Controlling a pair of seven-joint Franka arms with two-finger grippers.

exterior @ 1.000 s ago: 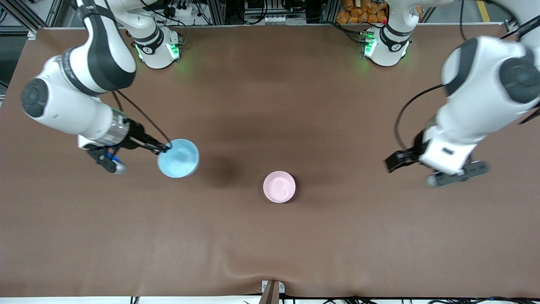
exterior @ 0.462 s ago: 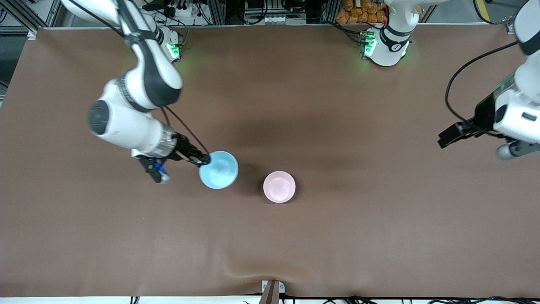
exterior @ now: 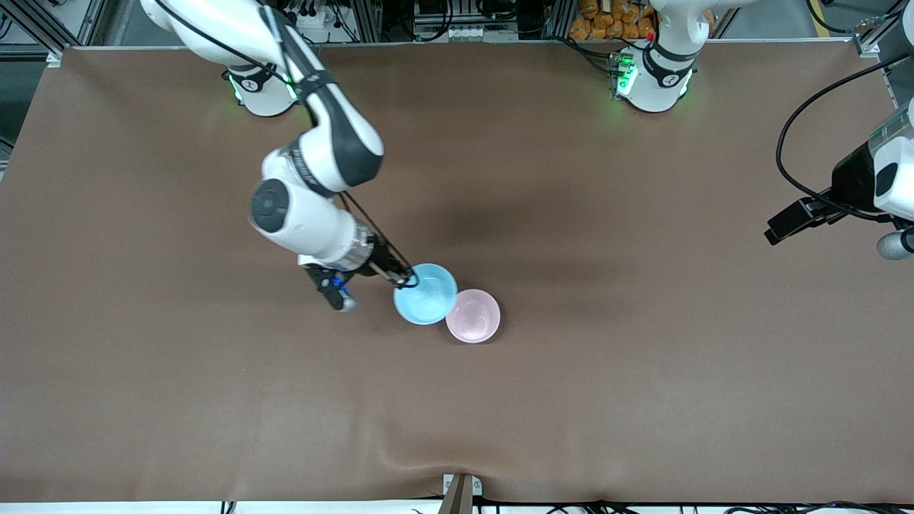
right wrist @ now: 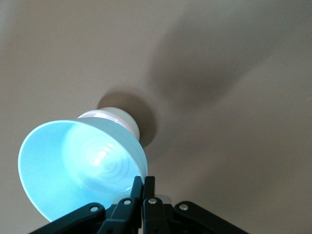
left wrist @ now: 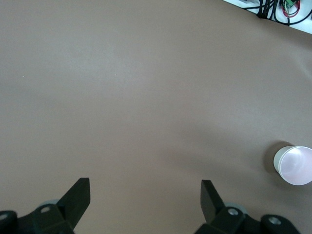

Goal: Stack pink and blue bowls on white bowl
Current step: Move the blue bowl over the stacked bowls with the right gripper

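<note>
My right gripper (exterior: 405, 278) is shut on the rim of the light blue bowl (exterior: 427, 294) and holds it tilted in the air, overlapping the edge of the pale pink bowl (exterior: 474, 316). In the right wrist view the fingers (right wrist: 143, 183) pinch the blue bowl's (right wrist: 73, 165) rim, with a pale bowl (right wrist: 119, 117) on the table just below it. The pink bowl stands mid-table and also shows in the left wrist view (left wrist: 294, 165), where its outside looks whitish. No separate white bowl is visible. My left gripper (left wrist: 145, 187) is open, empty and held high at the left arm's end (exterior: 901, 241).
The brown table cover (exterior: 643, 357) bears only the bowls. A small metal bracket (exterior: 460, 489) sits at the table edge nearest the front camera. Cables and equipment lie past the edge by the arms' bases.
My right arm has carried the blue bowl across the table toward the pink bowl, until it now overlaps it. My left arm has drawn back toward its end of the table.
</note>
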